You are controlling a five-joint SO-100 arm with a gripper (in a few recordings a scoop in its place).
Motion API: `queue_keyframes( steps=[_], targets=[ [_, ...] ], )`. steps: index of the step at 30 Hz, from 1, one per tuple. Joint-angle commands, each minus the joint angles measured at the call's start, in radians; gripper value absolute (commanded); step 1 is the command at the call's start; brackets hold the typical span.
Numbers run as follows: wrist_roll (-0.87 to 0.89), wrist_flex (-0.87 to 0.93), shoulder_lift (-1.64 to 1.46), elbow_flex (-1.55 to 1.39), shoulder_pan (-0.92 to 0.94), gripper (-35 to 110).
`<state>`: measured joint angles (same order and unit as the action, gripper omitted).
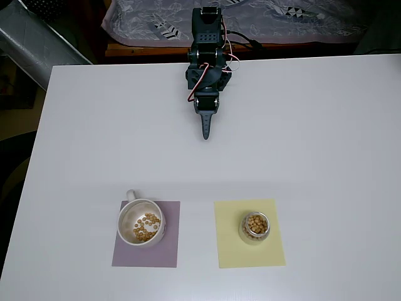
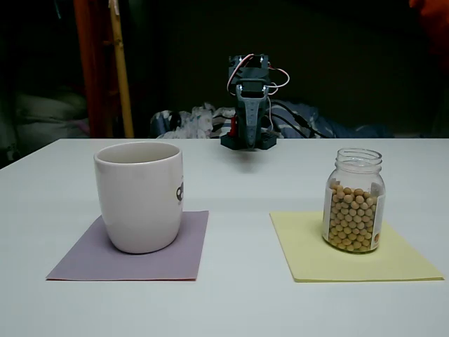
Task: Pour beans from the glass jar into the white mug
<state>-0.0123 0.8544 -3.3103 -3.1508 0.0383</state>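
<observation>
Overhead, your gripper [image 1: 205, 133] sits at twelve o'clock, fingers together; white mug [image 1: 141, 222] at seven holds some beans [image 1: 146, 227]; glass jar [image 1: 255, 227] at five.

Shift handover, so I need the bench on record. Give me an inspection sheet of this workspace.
Surface: white table, bare apart from two mats.
Job's things: white mug upright on purple mat, some beans already inside; glass jar upright on yellow mat, largely full, no lid.
Clutter: nothing seen.
Gripper: gripper at the table's far side, well apart from mug and jar, jaws together, holding nothing.
Cables: red and white wires looped on the arm.
Surroundings: patterned cloth behind the table; dark background in the fixed view.
</observation>
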Motion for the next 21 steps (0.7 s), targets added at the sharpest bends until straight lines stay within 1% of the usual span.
queue_keyframes(
  steps=[1, 13, 16, 21],
  targets=[
    [-0.008, 0.011, -0.038, -0.009, 0.011, 0],
    [-0.008, 0.011, -0.038, -0.009, 0.011, 0],
    [0.069, 0.015, -0.038, -0.009, -0.014, 0],
    [0.080, 0.017, -0.038, -0.009, -0.006, 0]
  ],
)
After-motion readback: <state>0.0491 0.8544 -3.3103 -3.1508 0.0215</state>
